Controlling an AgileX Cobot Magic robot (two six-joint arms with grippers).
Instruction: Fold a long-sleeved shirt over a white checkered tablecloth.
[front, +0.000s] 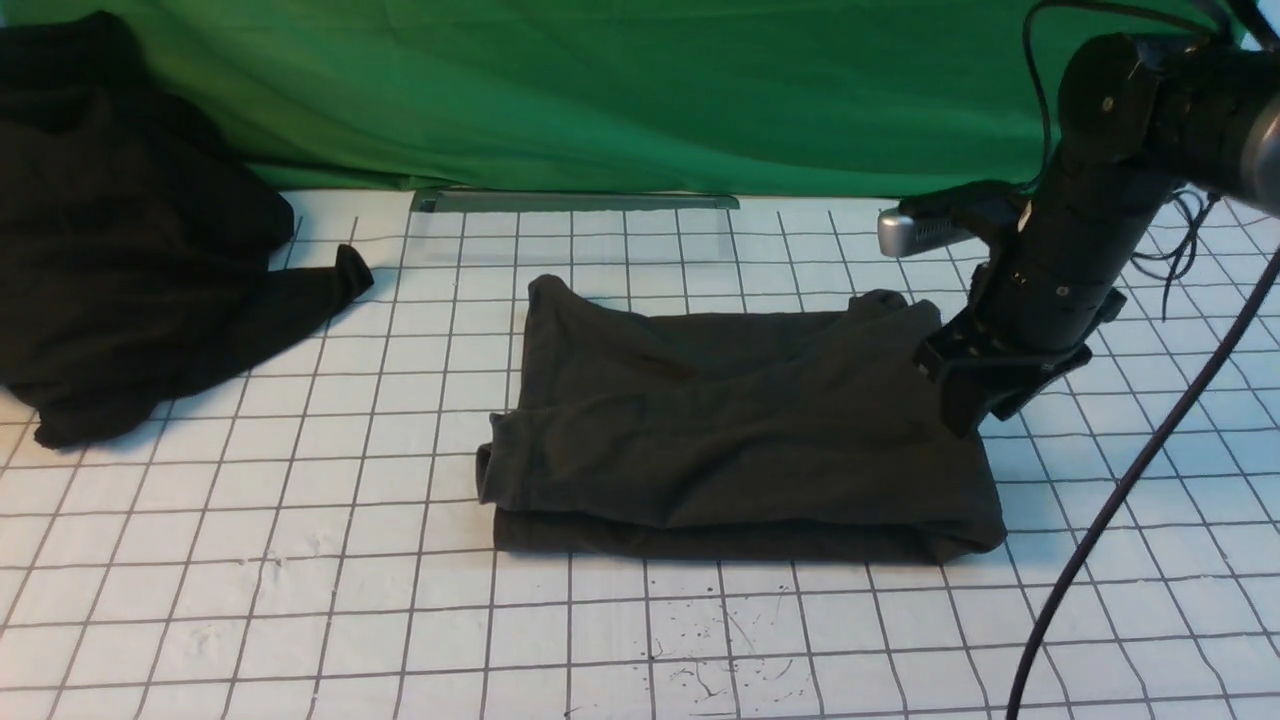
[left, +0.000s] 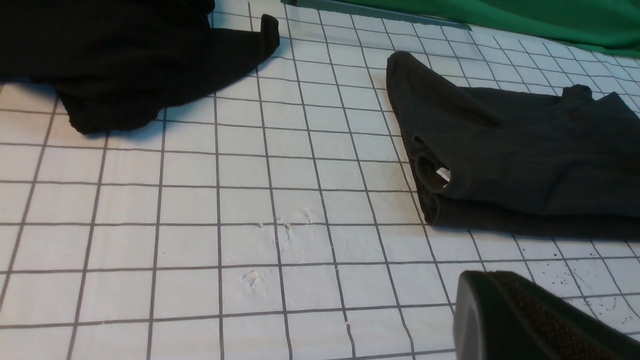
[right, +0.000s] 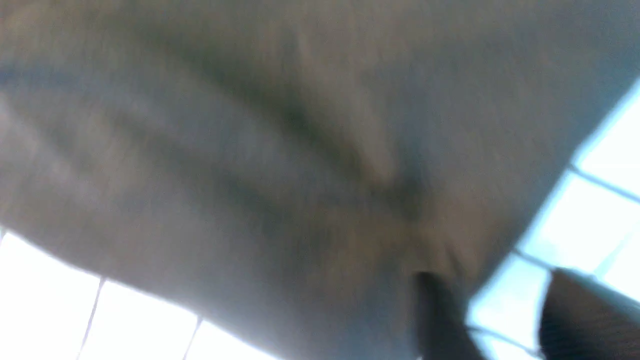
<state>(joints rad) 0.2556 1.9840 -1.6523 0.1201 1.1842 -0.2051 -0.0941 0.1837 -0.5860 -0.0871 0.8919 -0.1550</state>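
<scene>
The shirt (front: 740, 430) lies folded into a rough rectangle at the middle of the tablecloth (front: 300, 600), layers stacked, its white label (left: 443, 174) showing in a rolled opening on its left end. The right gripper (front: 965, 405) is at the shirt's right edge; in the blurred right wrist view its fingers (right: 440, 315) stand apart with checkered cloth between them — one finger hovers above the fabric, nothing pinched. The left gripper (left: 530, 320) shows as a single dark tip over bare cloth, well apart from the shirt, fingers pressed together. A black heap (front: 130, 230) lies far left; a green cloth (front: 600, 90) hangs behind.
</scene>
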